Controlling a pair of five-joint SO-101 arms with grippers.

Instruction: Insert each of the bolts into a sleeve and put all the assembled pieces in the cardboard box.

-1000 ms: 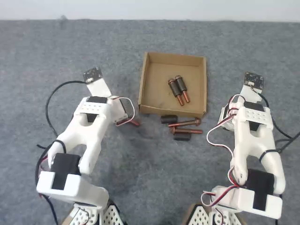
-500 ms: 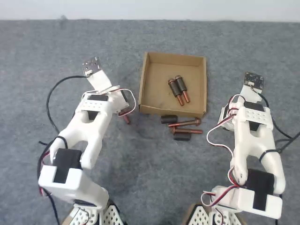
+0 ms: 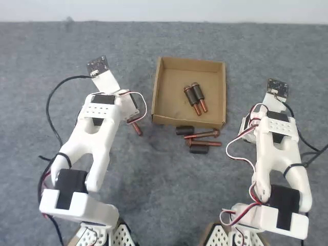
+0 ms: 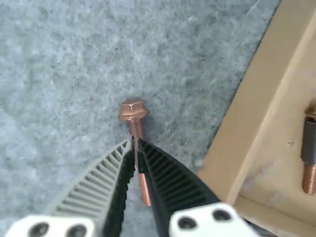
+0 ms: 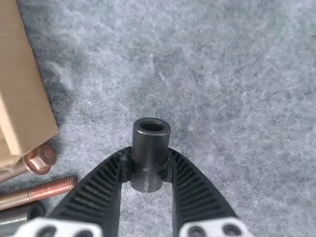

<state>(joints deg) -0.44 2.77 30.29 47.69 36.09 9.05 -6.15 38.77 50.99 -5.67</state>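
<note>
Black ribbed left gripper point(image 4: 134, 144) is clamped on a copper hex-head bolt point(image 4: 133, 111), just beside the brown cardboard box point(image 3: 192, 62). My right gripper point(image 5: 148, 159) is clamped on a black cylindrical sleeve point(image 5: 150, 139). I see two assembled pieces point(image 3: 191, 96) inside the box; loose bolts point(image 3: 203, 135) and loose sleeves point(image 3: 183, 130) lie on grey carpet point(image 3: 51, 51) just outside its near wall.

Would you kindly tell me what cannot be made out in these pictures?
Left wrist view: the assembled piece is cut off by the frame edge.
Right wrist view: two bolts and a loose sleeve run off the edge.
High view: the left arm covers part of the held bolt.
</note>
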